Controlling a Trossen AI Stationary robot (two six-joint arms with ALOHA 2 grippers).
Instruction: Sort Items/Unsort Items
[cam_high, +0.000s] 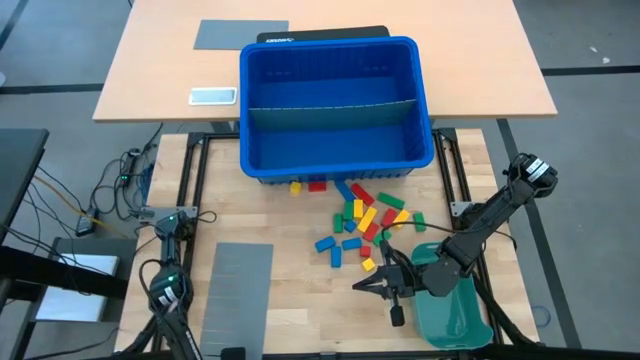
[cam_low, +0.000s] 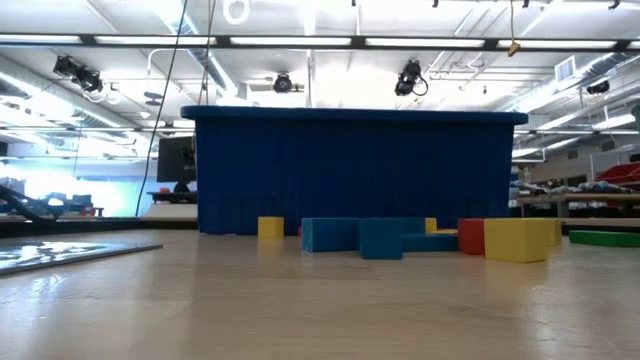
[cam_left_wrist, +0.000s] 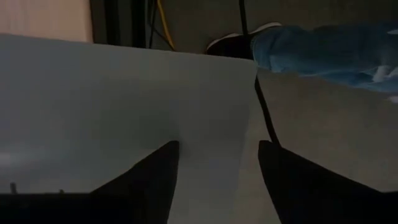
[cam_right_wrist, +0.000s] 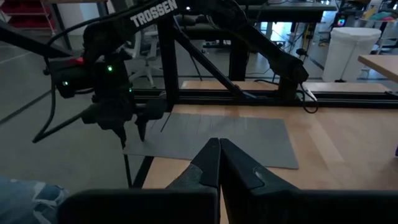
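The items (cam_high: 362, 222) are small red, yellow, green and blue blocks. They lie scattered on the wooden table in front of the blue bin, and the low view shows them (cam_low: 380, 238) resting flat. My left gripper (cam_left_wrist: 217, 168) points down, open, at the table's left side. One finger is over the grey sheet (cam_left_wrist: 124, 106) and the other is past its edge; the right wrist view also shows this gripper (cam_right_wrist: 132, 137). My right gripper (cam_right_wrist: 219, 155) is shut and empty. It hovers level above the table, near the blocks' near side (cam_high: 368, 286). My left gripper stands open across the grey sheet's edge (cam_left_wrist: 245, 143) from above, near the sheet's corner that juts past the table. I cannot tell whether the finger over the sheet touches it.
The blue bin (cam_high: 330, 44), with a grey divider inside, stands at the table's far side. A teal tray (cam_high: 455, 310) lies at the near right, under my right arm. The grey sheet (cam_high: 238, 295) covers the near left. A person's leg and shoe (cam_left_wrist: 323, 50) show beyond the table.
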